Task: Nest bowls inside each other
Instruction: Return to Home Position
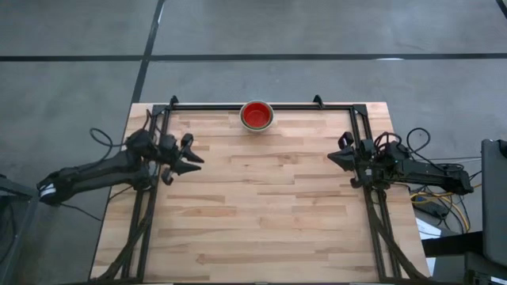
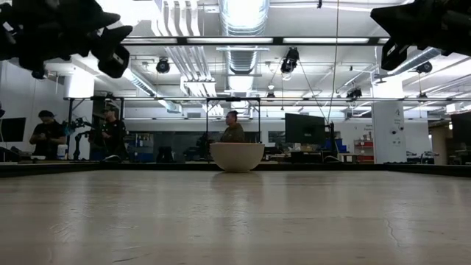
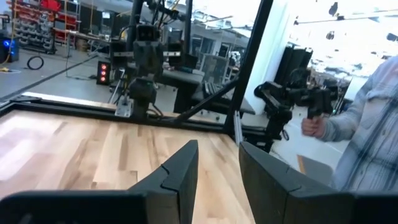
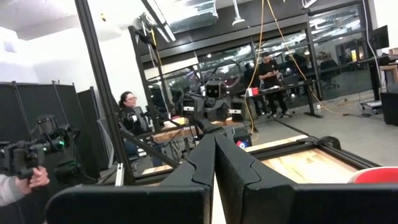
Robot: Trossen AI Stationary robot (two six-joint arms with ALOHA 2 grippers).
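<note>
**At the table's far edge, centre: one bowl stack; arms parked at the sides**

Beyond the table, a big open workshop is shown by the low view, w/ exposed ducts (image 2: 239,29) and strip lights overhead. A person (image 2: 234,129) is seen far behind the stack, and others at benches to one side.

The table (image 1: 261,222), of pale wood planks, is edged by a black frame (image 1: 214,104). The left arm (image 1: 95,170) is stretched over the table's left edge and the right arm (image 1: 420,170) over its right edge. Both are well apart from the bowls.

The stack's inside is given by the high view only: a red bowl (image 1: 257,115) is seated on top, w/ a pale rim around it. The outside is given by the low view only: a white bowl (image 2: 237,157) resting on the wood. What is nested between the two cannot be told. A bit of red rim is also caught in the right wrist view.

- **Left gripper** (image 3: 217,149): fingers are held apart by a narrow gap, empty.
- **Right gripper** (image 4: 215,140): fingers are pressed together, empty.

Past the table, a hand (image 3: 313,124) gripping the end of a black leader arm is shown in the left wrist view. A seated person (image 4: 129,109) is shown in the right wrist view.
</note>
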